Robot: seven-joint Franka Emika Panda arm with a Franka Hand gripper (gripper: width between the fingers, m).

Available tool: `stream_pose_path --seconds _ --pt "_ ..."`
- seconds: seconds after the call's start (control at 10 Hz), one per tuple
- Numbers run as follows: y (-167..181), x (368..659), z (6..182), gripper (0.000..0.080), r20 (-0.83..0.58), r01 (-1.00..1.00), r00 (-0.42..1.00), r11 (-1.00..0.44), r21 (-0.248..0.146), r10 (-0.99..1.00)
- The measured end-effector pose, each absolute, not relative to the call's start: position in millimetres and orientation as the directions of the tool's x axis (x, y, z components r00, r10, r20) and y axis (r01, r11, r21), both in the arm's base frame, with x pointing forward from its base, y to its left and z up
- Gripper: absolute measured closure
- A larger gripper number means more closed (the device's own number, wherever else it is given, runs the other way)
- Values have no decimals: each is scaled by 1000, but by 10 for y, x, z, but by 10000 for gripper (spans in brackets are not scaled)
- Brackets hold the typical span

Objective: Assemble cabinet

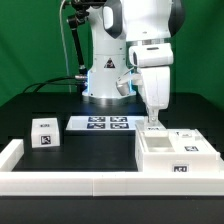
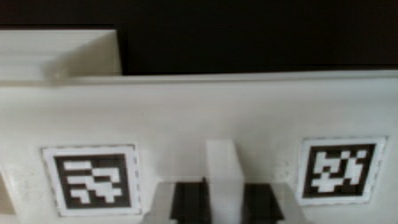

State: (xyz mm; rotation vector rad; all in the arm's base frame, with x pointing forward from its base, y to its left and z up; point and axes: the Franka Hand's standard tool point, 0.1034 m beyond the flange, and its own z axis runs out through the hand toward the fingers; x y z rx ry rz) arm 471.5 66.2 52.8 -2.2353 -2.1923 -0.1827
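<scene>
The white cabinet box (image 1: 172,152) stands at the exterior view's right, with tags on its front and top. My gripper (image 1: 152,122) points straight down at its far left corner. In the wrist view my gripper (image 2: 224,192) straddles a thin upright white handle on the cabinet, and both dark fingers (image 2: 189,203) press against it. Two tags (image 2: 89,180) lie on the white face either side of that handle. A small white tagged block (image 1: 43,133) sits apart at the exterior view's left.
The marker board (image 1: 105,124) lies flat in front of the robot base. Long plain white border rails (image 1: 80,181) run along the front and the left side. A white slab (image 2: 54,50) shows behind the cabinet in the wrist view.
</scene>
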Motion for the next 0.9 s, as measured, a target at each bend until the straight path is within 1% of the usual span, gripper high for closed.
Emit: stream_pose_path --seconds 0.7,0.8,0.9 --pt "664 4731 541 731 86 997 17 -23 79 996" --pt "663 4738 546 731 83 997 16 -22 74 996" --pt "682 4818 591 731 69 998 22 -25 55 997"
